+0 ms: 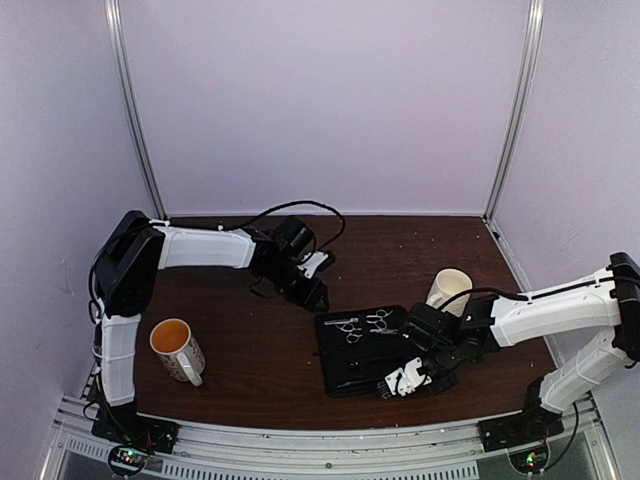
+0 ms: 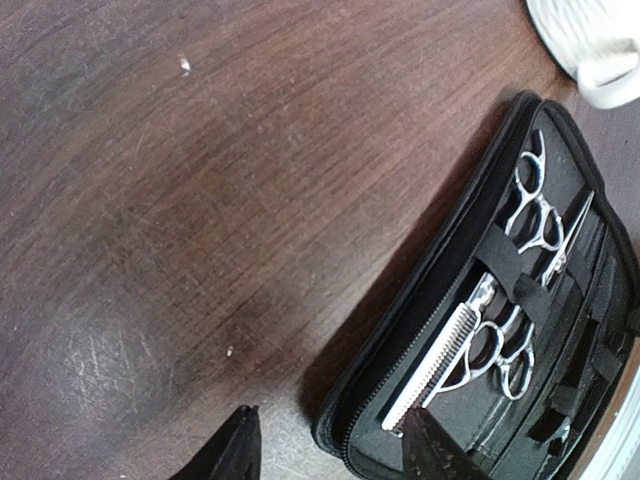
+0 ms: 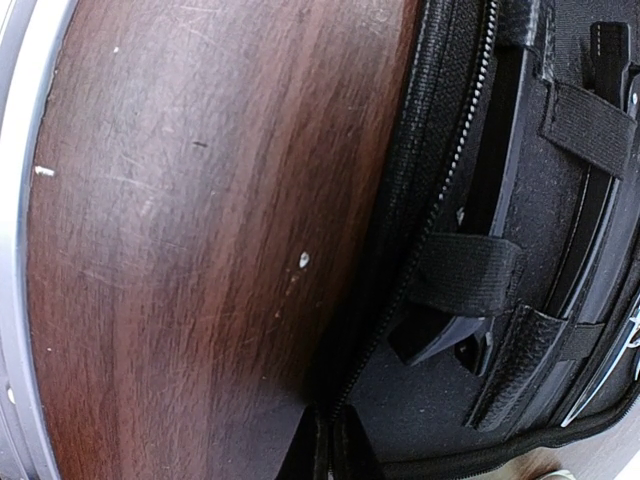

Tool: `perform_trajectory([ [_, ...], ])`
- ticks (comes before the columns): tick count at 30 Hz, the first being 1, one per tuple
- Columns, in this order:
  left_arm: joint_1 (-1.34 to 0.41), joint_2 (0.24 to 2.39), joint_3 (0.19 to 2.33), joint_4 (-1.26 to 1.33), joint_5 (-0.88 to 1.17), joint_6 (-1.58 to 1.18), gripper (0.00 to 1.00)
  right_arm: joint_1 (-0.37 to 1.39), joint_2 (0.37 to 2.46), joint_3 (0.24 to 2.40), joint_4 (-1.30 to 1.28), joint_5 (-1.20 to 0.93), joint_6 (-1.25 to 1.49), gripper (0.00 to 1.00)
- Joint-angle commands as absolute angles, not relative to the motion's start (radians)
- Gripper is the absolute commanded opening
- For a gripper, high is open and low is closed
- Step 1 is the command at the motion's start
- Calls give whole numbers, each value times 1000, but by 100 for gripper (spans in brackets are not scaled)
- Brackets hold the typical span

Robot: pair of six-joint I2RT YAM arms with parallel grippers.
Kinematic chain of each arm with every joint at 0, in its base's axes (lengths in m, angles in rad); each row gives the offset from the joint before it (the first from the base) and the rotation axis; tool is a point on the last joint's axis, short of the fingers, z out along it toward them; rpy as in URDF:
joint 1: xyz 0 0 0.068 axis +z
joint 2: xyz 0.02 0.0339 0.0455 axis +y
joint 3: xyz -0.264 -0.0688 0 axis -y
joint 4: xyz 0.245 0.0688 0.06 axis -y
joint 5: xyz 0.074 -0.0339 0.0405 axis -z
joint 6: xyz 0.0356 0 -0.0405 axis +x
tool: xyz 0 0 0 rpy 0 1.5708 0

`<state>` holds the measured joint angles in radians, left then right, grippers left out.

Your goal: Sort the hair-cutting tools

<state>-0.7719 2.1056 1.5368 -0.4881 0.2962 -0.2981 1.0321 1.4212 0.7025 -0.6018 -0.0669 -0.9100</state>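
Two silver scissors (image 1: 365, 323) lie strapped inside the open black case (image 1: 345, 375) in the middle of the table. The left wrist view shows plain scissors (image 2: 540, 212) and toothed thinning scissors (image 2: 470, 350) under elastic bands. My left gripper (image 2: 335, 455) hangs open above the case's far-left edge, one fingertip over the wood and the other over the case lining, holding nothing. My right gripper (image 3: 345, 445) is shut on the case's zipper rim (image 3: 420, 260) at its near edge. A dark hair clip (image 3: 452, 345) pokes out from under an elastic strap inside the case.
A white mug (image 1: 178, 350) with an orange inside stands at the near left. A cream mug (image 1: 448, 290) stands right of the case, beside my right arm. The table's metal front rail (image 3: 15, 250) runs close to my right gripper.
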Motion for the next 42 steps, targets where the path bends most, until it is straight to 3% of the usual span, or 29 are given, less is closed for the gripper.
perform_trajectory([
  [1, -769, 2152, 1580, -536, 301, -210, 49, 1036, 1459, 699, -518, -31, -904, 0],
  [5, -790, 2178, 1612, -551, 258, -189, 50, 1036, 1467, 705, -518, -31, -900, 0],
  [8, -799, 2202, 1651, -572, 216, -178, 45, 1036, 1473, 706, -517, -26, -897, 0],
  [14, -811, 2232, 1693, -592, 226, -145, 23, 1037, 1485, 707, -517, -15, -890, 0],
  [24, -842, 2202, 1674, -618, 224, -90, 1, 1034, 1497, 716, -508, -6, -874, 0],
  [32, -864, 2093, 1655, -619, 172, -94, 0, 1035, 1508, 716, -496, 20, -867, 0],
  [42, -914, 1963, 1613, -636, 261, -130, 0, 1034, 1477, 687, -418, 105, -864, 0],
])
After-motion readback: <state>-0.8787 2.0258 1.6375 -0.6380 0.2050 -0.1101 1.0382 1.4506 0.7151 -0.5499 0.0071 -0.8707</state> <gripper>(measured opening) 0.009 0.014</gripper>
